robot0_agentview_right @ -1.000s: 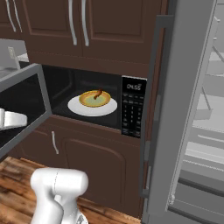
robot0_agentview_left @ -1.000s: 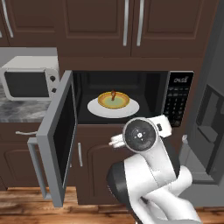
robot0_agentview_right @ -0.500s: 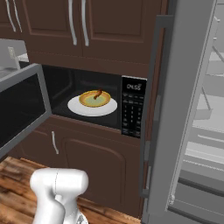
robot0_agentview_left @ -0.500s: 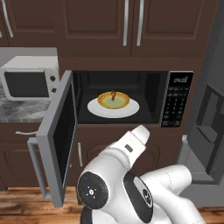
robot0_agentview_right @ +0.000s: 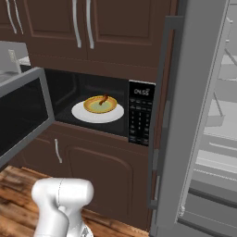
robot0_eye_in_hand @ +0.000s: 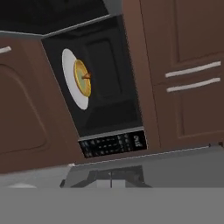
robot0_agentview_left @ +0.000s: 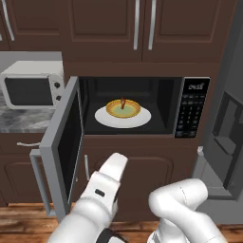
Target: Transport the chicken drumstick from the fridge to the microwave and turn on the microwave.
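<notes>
The microwave (robot0_agentview_left: 191, 107) stands with its door (robot0_agentview_left: 60, 148) swung wide to the left. Inside, a white plate (robot0_agentview_left: 142, 117) carries a yellow bowl (robot0_agentview_left: 114, 109), and the small brown chicken drumstick (robot0_agentview_left: 123, 102) rests in that bowl. The right base view shows the same drumstick (robot0_agentview_right: 104, 98) and the keypad (robot0_agentview_right: 140, 113). In the hand view, rolled sideways, the drumstick (robot0_eye_in_hand: 86, 76) and the keypad (robot0_eye_in_hand: 113, 143) lie some way off. My arm (robot0_agentview_left: 107, 185) is folded low in front of the lower cabinet. My gripper is shut. The grey fridge (robot0_agentview_right: 203, 115) stands open at the right.
A white countertop oven (robot0_agentview_left: 31, 88) sits on the marble counter (robot0_agentview_left: 21, 121) left of the microwave door. Brown cabinets (robot0_agentview_left: 109, 23) run above and below. The open fridge door (robot0_agentview_right: 166, 120) stands close to the keypad's right. A wooden floor (robot0_agentview_right: 18, 194) lies below.
My arm has dropped from in front of the microwave opening and folded down toward the lower cabinet. The drumstick, bowl and plate have stayed put, and the door remains open.
</notes>
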You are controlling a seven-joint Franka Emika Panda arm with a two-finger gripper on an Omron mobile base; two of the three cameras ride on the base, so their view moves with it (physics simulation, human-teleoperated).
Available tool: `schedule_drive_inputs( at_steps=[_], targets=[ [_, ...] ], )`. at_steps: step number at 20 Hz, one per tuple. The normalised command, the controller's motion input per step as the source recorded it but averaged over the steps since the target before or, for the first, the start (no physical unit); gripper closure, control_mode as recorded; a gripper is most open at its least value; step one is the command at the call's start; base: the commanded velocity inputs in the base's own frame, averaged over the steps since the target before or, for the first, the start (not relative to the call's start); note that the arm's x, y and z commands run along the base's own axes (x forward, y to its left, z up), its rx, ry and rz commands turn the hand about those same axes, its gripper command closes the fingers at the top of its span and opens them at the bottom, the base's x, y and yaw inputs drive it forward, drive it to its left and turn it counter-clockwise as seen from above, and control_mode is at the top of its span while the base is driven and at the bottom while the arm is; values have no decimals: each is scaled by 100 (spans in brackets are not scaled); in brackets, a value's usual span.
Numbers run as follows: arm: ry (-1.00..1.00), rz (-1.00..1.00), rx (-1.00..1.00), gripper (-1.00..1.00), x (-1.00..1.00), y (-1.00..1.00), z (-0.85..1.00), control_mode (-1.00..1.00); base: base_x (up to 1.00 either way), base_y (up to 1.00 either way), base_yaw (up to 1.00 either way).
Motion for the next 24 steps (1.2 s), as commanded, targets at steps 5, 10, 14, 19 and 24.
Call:
schedule_drive_inputs(
  at_steps=[5,10,14,19,24],
  targets=[
    [0,0,-6,100,-34,39,0,-100,0,0,0],
    [-8,0,-2,100,-44,38,0,-100,0,0,0],
    [-3,0,-2,100,-32,45,0,-100,0,0,0],
    [0,-6,-5,100,14,41,-7,-100,0,0,0],
    [0,-5,-3,100,26,51,-18,-100,0,0,0]
  ],
)
